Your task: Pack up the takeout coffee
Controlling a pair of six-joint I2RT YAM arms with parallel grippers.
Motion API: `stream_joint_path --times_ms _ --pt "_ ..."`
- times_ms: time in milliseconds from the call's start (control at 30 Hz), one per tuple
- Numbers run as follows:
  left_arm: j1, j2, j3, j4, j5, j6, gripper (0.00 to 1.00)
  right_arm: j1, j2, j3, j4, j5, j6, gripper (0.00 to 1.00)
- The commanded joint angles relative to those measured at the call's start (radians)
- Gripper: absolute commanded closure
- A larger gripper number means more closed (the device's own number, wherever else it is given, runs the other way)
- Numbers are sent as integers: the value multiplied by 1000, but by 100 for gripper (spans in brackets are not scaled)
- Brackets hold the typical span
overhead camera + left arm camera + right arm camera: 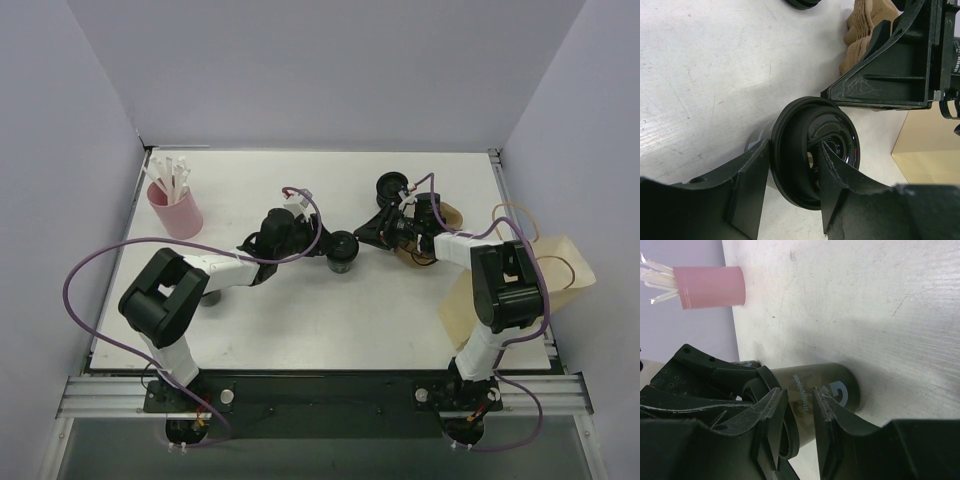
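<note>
Black fingers of the left gripper are being shown closest in the left wrist view. The coffee cup is being clasped between them at its lid, one finger on its top and one below its rim. A tan panel of the paper bag is being caught at the right edge, apart from the coffee cup.

In the right wrist view the right gripper is being shown with its jaws partly apart at the lid end of the coffee cup. Whether the lid rim is being pinched or only flanked cannot be told. The base of the coffee cup is being seen on, or just off, the table. The pink cup of white sticks is being shown far off.

From above, the coffee cup is being seen at the middle of the table, between the two grippers. The paper bag is being shown standing upright at the right edge, partly over it and well apart from the coffee cup. The packing is therefore being judged as at an early stage. The coffee cup is being grasped, but nothing is being put into the paper bag yet. The paper bag is already open, and the coffee cup is yet to be carried across and lowered in.
</note>
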Motion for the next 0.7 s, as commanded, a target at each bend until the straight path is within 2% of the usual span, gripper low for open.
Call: stream_joint_path --times_ms 0,667 --pt "-20 158 -111 -536 -56 131 50 -2 -53 19 7 -45 0 70" --pt "-19 166 -104 -540 -54 134 50 -1 -83 13 -46 -25 -26 71"
